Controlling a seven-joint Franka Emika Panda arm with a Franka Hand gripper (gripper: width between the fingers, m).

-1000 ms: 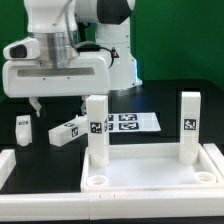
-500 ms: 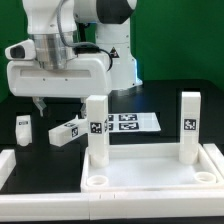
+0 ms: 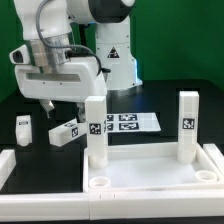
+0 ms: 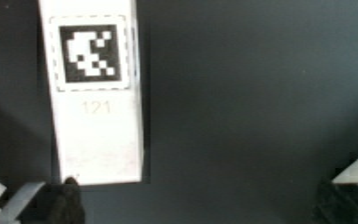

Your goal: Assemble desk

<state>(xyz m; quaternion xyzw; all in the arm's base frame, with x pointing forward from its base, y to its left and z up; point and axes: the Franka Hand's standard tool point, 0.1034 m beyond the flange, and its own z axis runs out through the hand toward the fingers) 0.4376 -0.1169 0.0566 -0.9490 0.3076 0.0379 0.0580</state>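
Observation:
The desk's tabletop (image 3: pixel 150 178) lies at the front with two white legs standing upright on it, one on the exterior view's left (image 3: pixel 96 130) and one on its right (image 3: pixel 188 126). Two loose legs rest on the black table: one lying with its end toward the exterior camera and one lying aslant. My gripper (image 3: pixel 52 106) hangs a little above the aslant leg, open and empty. In the wrist view that tagged leg (image 4: pixel 99 95) lies ahead of my gripper (image 4: pixel 202 205), beside one fingertip (image 4: pixel 60 203) and not between the jaws.
The marker board (image 3: pixel 128 122) lies flat behind the tabletop, near the arm's base (image 3: pixel 118 60). The tabletop's raised rim (image 3: pixel 8 165) runs along the front and sides. White edges of other things show at two corners of the wrist view.
The arm's wrist has swung and tilted, and the gripper has moved a little toward the exterior view's right and down over the aslant leg. The tabletop and its two standing legs have shifted slightly.

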